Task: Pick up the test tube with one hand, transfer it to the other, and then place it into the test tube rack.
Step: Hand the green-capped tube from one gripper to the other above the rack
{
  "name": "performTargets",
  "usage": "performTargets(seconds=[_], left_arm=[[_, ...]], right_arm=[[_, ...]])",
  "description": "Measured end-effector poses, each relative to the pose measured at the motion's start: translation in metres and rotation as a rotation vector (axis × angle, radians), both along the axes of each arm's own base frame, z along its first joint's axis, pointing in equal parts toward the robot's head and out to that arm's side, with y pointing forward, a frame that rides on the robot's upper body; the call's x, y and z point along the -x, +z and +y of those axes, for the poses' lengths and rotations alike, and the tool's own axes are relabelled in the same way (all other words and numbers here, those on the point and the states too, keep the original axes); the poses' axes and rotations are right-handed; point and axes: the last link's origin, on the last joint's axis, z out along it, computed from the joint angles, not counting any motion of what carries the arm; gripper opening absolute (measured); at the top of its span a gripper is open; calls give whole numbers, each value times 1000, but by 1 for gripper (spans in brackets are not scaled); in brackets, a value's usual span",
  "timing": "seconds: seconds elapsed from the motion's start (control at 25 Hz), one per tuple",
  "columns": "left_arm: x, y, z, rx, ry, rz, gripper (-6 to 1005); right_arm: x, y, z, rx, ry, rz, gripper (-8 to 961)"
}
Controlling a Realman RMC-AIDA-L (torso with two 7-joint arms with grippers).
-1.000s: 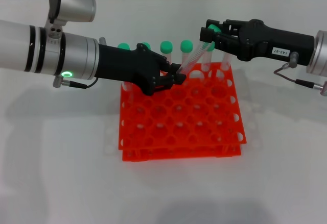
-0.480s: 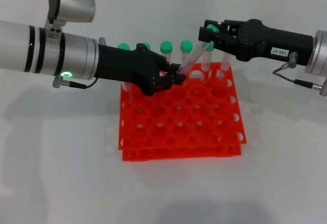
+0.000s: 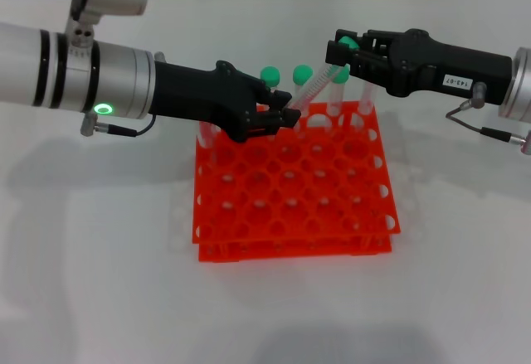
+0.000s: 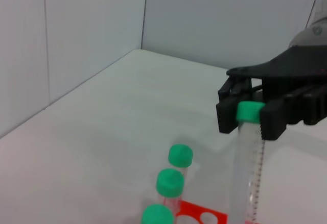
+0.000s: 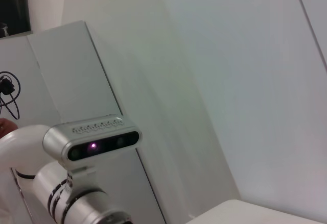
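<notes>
Now tilted test tube [image 3: 314, 92], cap up in right pincer [image 3: 342, 51], left pincer [image 3: 286, 117] opening at its base.

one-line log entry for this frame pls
phase: handover | test tube: tilted above test tube rack | right claw: shut on cap end | left claw: at lower end, grip unclear

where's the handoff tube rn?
In the head view, the test tube slants above the back of the test tube rack, its cap in the right gripper, its lower end at the left gripper.
</notes>
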Motion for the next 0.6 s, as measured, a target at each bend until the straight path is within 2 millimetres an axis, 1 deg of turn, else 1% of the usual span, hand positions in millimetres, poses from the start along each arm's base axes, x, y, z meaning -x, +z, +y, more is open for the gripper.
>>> performTargets(seconds=[0.08, 0.28, 0.44, 0.6], left_arm=[[-1, 2, -1, 6, 6, -4, 205], [-7, 18, -8, 38, 29, -10, 351], [-12, 41, -17, 43, 54, 0, 499], [-13, 67, -30, 1, 83, 21, 645]], right_arm=[[0, 1, 0, -2, 2, -1, 271], [0, 2, 1, -6, 3, -4, 276], [0, 4, 1, -8, 13, -8, 280], [1, 7, 2, -16, 27, -18, 284]])
